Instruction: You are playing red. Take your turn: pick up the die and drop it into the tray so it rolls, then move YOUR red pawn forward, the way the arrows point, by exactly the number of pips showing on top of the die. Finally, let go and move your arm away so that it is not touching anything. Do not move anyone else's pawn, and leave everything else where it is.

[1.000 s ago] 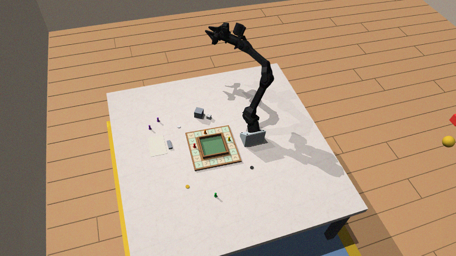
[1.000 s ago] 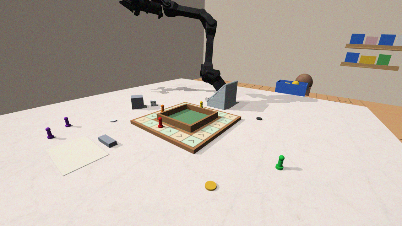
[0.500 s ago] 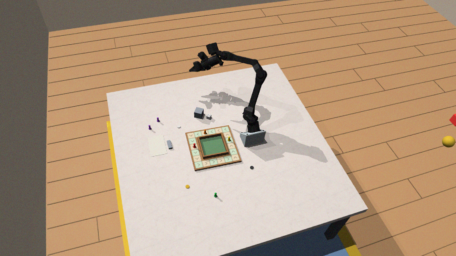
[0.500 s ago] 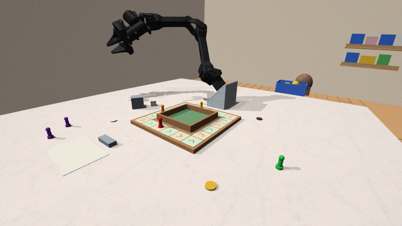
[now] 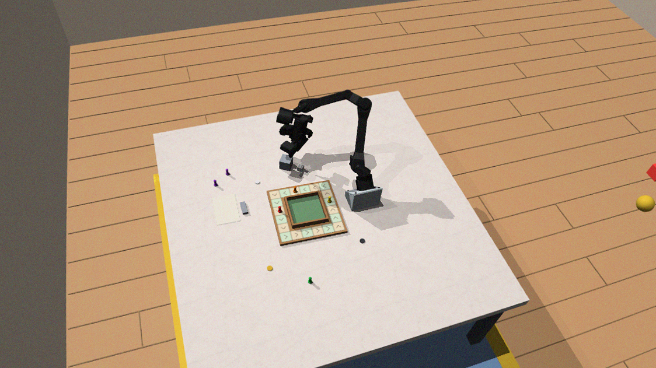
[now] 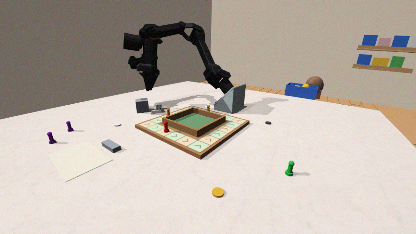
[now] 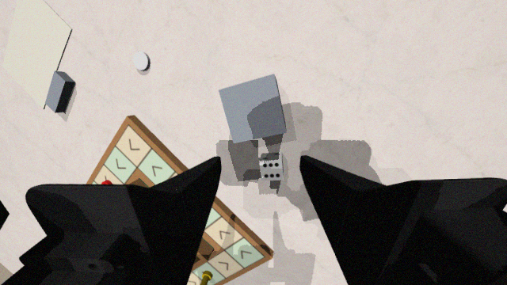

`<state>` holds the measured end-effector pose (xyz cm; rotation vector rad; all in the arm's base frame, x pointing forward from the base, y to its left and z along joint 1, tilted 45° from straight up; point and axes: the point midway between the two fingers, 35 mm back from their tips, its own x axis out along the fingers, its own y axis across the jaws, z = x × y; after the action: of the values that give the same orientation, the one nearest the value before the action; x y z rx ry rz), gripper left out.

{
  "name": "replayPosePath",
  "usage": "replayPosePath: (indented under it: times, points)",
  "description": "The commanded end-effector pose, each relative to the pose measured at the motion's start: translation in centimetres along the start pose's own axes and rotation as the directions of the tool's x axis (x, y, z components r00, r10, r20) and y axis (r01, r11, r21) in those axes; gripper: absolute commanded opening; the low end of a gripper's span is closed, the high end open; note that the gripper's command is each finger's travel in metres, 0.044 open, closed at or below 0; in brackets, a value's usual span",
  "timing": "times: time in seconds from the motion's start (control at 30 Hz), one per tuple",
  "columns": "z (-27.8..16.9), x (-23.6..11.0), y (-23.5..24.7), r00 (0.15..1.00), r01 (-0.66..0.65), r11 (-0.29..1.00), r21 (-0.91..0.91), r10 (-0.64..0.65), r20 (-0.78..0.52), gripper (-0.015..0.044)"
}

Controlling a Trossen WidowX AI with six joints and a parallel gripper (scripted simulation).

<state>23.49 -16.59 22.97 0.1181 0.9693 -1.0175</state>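
Observation:
The white die (image 5: 300,167) (image 6: 158,106) (image 7: 272,169) lies on the table beside the grey cube, six pips up in the wrist view. My gripper (image 6: 149,89) (image 7: 261,161) is open and empty, pointing down above the die; in the wrist view the die shows between the fingertips, right of centre. The red pawn (image 5: 279,209) (image 6: 166,127) (image 7: 106,183) stands upright on the left side of the board (image 5: 313,238) (image 6: 168,142). The wooden tray (image 5: 310,224) (image 6: 180,127) with a green floor sits in the board's middle, empty.
The grey cube (image 5: 285,162) (image 6: 141,105) (image 7: 253,107) stands close to the die. An orange pawn (image 5: 294,189) (image 6: 168,111) and a yellow pawn (image 5: 329,199) (image 6: 208,108) (image 7: 206,275) stand on the board. Purple pawns, a green pawn (image 5: 310,280) (image 6: 290,168), discs, a grey bar and paper lie around.

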Motion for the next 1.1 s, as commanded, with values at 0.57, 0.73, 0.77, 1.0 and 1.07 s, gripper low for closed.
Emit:
replayPosePath:
  times: [0.57, 0.73, 0.77, 1.0, 1.07]
  points:
    - [-3.6, 4.3, -0.7, 0.979, 0.171, 0.975, -0.142, -0.184, -0.084, 0.0275]
    - [-3.6, 5.1, -0.8, 0.979, 0.171, 0.975, -0.141, -0.184, -0.085, 0.0275]
    - [-3.7, 5.2, -0.8, 0.979, 0.171, 0.975, -0.141, -0.184, -0.085, 0.0275]
    - [-3.7, 6.3, -1.0, 0.979, 0.172, 0.975, -0.141, -0.185, -0.084, 0.0275]
    - [-3.8, 6.6, -1.1, 0.979, 0.172, 0.975, -0.141, -0.185, -0.084, 0.0275]
